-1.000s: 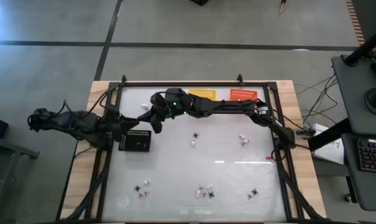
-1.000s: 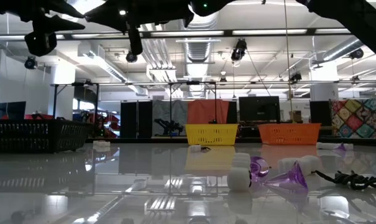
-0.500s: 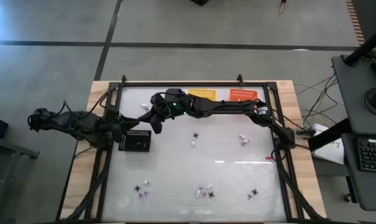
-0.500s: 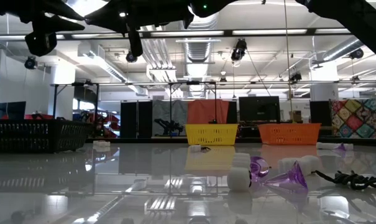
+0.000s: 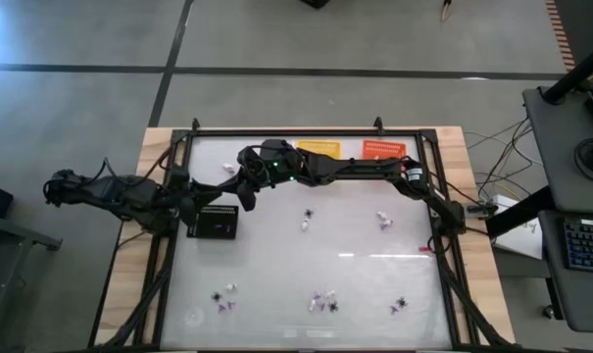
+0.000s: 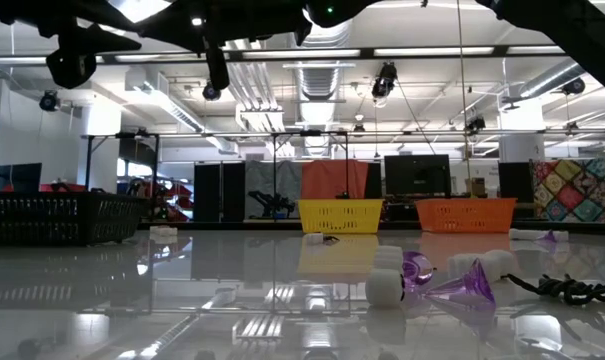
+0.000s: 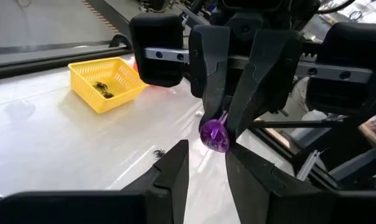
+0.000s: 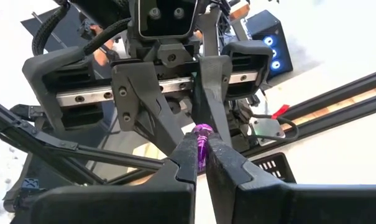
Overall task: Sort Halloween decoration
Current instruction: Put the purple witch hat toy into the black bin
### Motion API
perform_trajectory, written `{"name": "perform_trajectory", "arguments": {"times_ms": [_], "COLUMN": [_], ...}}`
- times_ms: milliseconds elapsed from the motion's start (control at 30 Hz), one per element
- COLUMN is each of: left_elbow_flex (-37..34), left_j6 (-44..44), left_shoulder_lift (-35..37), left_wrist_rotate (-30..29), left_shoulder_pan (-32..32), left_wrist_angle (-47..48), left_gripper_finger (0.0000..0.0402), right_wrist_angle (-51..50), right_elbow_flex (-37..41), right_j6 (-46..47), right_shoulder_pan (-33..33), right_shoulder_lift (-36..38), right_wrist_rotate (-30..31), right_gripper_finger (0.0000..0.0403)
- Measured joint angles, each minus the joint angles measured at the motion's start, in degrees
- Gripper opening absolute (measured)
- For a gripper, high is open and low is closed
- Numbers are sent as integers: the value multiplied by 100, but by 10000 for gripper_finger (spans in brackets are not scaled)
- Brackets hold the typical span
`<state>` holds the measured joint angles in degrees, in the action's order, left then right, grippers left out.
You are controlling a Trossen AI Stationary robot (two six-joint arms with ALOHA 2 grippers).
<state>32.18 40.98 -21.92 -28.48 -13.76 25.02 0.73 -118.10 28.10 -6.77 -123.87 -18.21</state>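
A small purple trinket (image 8: 202, 138) is pinched by the closed right gripper (image 8: 200, 163) above the table's far left, by the black basket (image 5: 215, 222). The left gripper (image 7: 205, 163) is parted, facing it, empty.

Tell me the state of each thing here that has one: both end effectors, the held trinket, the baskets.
Right end effector: shut on the small purple plastic trinket.
Left end effector: open, fingers apart beside that trinket.
Small purple plastic trinket: held off the table.
Yellow mesh basket: upright, black spider inside.
Black mesh basket: upright, contents unclear.
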Motion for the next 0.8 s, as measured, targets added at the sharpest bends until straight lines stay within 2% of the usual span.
{"name": "perform_trajectory", "arguments": {"times_ms": [267, 400, 600, 800], "left_elbow_flex": [-2, -2, -11, -20], "left_j6": [-169, -230, -457, -490], "left_shoulder_lift": [-65, -65, -76, -96], "left_wrist_rotate": [-342, -352, -379, -390], "left_shoulder_pan": [-7, -7, -6, -4], "left_wrist_angle": [-22, -46, -221, -176], "left_gripper_finger": [83, 62, 9, 2], "right_wrist_angle": [0, -6, -2, 85], "right_elbow_flex": [0, 0, 0, -2], "right_j6": [61, 82, 266, 528], "right_shoulder_pan": [3, 3, 1, -1], "right_shoulder_lift": [0, 0, -24, -151], "right_wrist_rotate": [86, 84, 43, -27], "right_gripper_finger": [11, 11, 11, 11]}}
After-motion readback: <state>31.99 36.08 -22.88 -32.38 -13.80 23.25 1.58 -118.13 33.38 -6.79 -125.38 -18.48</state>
